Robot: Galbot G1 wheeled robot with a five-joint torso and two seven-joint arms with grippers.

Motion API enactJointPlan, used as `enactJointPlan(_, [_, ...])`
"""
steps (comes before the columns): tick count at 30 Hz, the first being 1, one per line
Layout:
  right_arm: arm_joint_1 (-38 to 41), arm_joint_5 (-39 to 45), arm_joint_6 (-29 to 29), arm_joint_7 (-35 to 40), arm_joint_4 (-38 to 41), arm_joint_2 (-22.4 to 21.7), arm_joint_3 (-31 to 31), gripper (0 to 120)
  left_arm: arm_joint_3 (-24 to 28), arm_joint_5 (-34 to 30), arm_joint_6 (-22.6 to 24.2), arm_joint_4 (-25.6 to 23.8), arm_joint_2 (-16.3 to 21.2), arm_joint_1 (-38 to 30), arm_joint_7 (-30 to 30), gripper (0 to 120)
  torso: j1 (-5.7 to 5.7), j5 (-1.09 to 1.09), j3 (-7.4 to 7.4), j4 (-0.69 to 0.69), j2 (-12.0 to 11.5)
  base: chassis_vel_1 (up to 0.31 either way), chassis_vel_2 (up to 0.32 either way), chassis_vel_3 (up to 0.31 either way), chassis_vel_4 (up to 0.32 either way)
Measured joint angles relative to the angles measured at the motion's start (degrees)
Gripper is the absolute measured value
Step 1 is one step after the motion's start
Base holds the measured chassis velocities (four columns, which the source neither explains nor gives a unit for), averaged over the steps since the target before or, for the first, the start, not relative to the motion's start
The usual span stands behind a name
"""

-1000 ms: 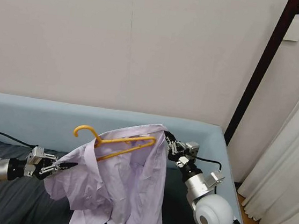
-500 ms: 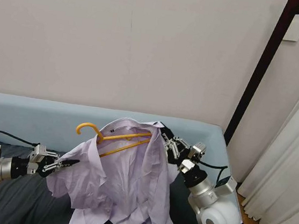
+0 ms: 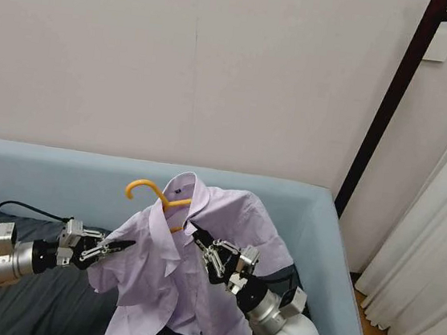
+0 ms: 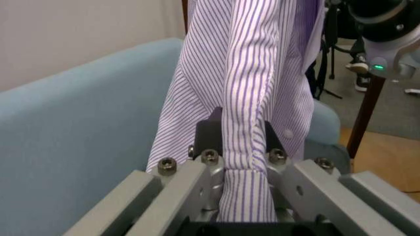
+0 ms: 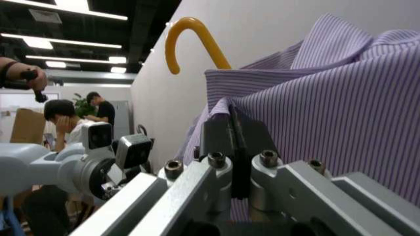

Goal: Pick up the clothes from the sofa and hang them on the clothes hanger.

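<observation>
Lilac shirt on yellow hanger: your left gripper and right gripper both clamp cloth; uneven pulling could drag it off.

A pale lilac, finely purple-striped button-up shirt hangs draped over a yellow plastic clothes hanger, held up in front of the backrest of the light blue sofa. The hanger's curved hook stands clear above the collar, pointing toward the sofa's left end, while its arms are mostly covered by the shoulders of the shirt. The collar is turned up, with a small dark label showing inside. The front panels fall open and crumpled, and the hem reaches down to the sofa's dark seat. The left gripper pinches the sleeve on the left side; the right gripper is clamped on the fabric near the collar.
</observation>
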Motion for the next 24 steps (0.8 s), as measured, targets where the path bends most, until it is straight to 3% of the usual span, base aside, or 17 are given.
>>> enactJointPlan(8, [0.44, 4.11, -0.14, -3.15, 1.33, -0.06, -0.2, 0, 2.01, 2.2, 0.02, 0.04, -0.8, 0.11, 0.54, 3, 0.0, 0.0, 0.0, 0.0, 0.0, 0.0, 0.0, 0.0, 0.0])
enactJointPlan(15, [0.59, 8.77, -0.82, -1.55, 2.54, -0.07, 0.15, 0, 2.76, 3.94, 0.03, 0.94, -1.42, -0.06, 2.47, 3, 0.0, 0.0, 0.0, 0.0, 0.0, 0.0, 0.0, 0.0, 0.0])
enactJointPlan(24, [-1.3, 5.52, -1.84, -0.71, 2.43, -0.59, -0.17, 0, 2.95, 2.61, 0.03, 1.95, -1.3, -1.84, 2.56, 3, 0.0, 0.0, 0.0, 0.0, 0.0, 0.0, 0.0, 0.0, 0.0])
